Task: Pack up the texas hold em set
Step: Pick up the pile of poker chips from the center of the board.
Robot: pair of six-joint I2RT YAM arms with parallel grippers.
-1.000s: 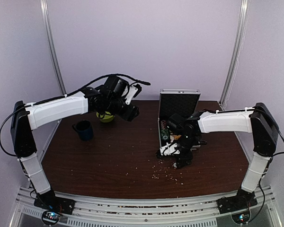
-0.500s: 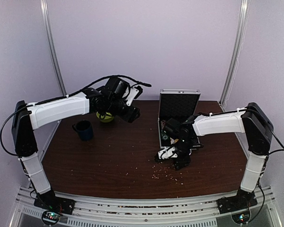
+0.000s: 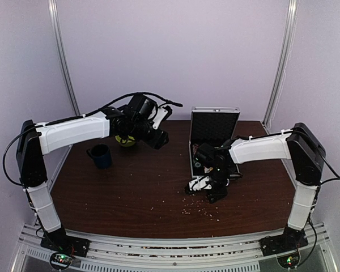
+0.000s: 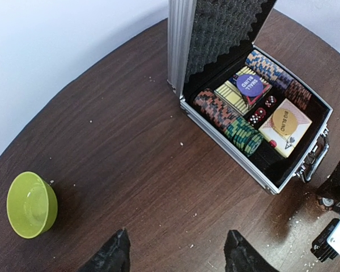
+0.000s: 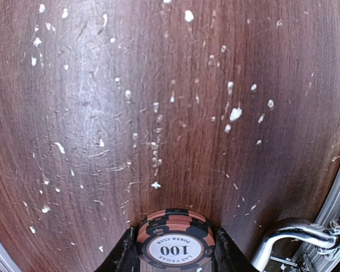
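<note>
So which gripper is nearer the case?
Right. The right gripper is beside the case, at its handle, around a chip; the left gripper hovers well to its left, near the bowl.

Even, diffuse light leaves soft shadows beside the lime-green bowl (image 4: 31,204) and aluminium briefcase (image 4: 178,45); wrist views bow at the edges.

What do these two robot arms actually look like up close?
The left arm and right arm match: long white shells joined by black joints, on black bases with small lights. A black cable loops off the left one. Each ends in two pointed black fingers.
</note>
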